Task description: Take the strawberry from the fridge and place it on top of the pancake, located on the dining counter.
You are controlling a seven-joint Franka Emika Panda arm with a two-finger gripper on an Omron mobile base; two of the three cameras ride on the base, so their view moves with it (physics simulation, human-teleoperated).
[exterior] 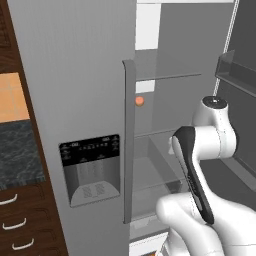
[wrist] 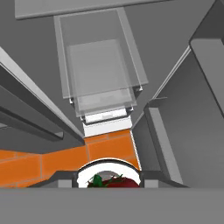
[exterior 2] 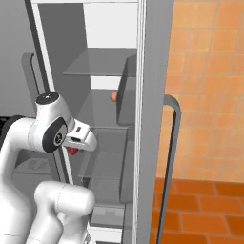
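Observation:
The grey fridge has its left door closed and its right door swung open. My arm reaches in front of the open compartment with its glass shelves. The dark red strawberry with green leaves hangs under my hand, and my gripper is shut on it. In the hand view the strawberry sits at the bottom centre, above the orange tiled floor. The pancake and the dining counter are out of view.
A small orange round fruit rests on a middle shelf, also seen from the right. Door bins line the open door. A dark-topped wall counter with drawers stands left of the fridge. A long door handle juts out.

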